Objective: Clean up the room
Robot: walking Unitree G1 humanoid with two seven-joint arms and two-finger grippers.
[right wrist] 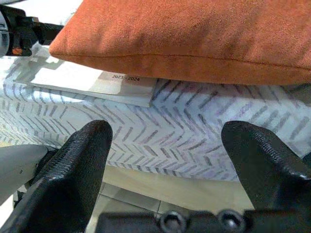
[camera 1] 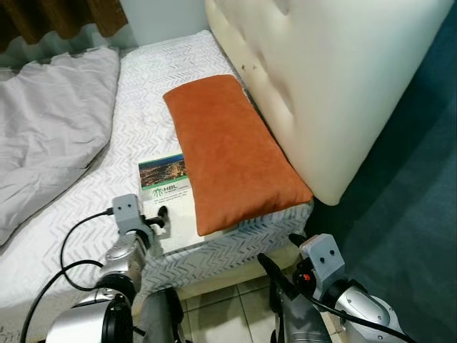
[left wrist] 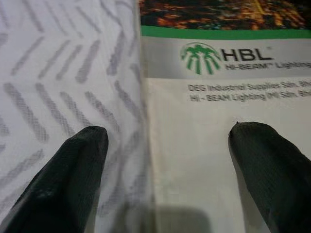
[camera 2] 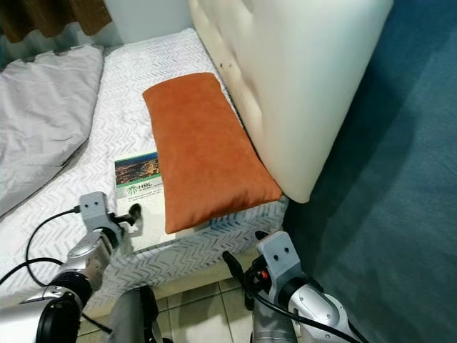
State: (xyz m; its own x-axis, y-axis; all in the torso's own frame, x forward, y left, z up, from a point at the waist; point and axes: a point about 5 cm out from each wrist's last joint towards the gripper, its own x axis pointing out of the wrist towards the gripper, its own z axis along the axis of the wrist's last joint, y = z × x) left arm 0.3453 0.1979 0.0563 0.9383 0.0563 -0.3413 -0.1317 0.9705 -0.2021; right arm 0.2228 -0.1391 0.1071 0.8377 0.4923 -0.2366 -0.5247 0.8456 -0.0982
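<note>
Item: HBL booklet (camera 1: 166, 187), flat on the bed (camera 1: 143, 128) directly ahead of the released left claw (left wrist: 167, 145), far edge tucked under the orange cushion (camera 1: 230, 153). Right claw (right wrist: 165, 145), released, low beside the mattress edge. Risk: thin paper may slip the fingers, or the cushion's weight may drag or tear it.

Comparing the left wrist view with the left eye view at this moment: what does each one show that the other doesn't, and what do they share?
Left wrist view alone: the booklet's print is readable, HBL beside a green logo, with the left gripper's open fingers straddling its edge, one over the patterned bedsheet, one over the page.

Left eye view alone: the orange cushion lying partly over the booklet, the cream headboard, the grey blanket, the right gripper low at the mattress corner.

Both: booklet, bedsheet, left gripper.
</note>
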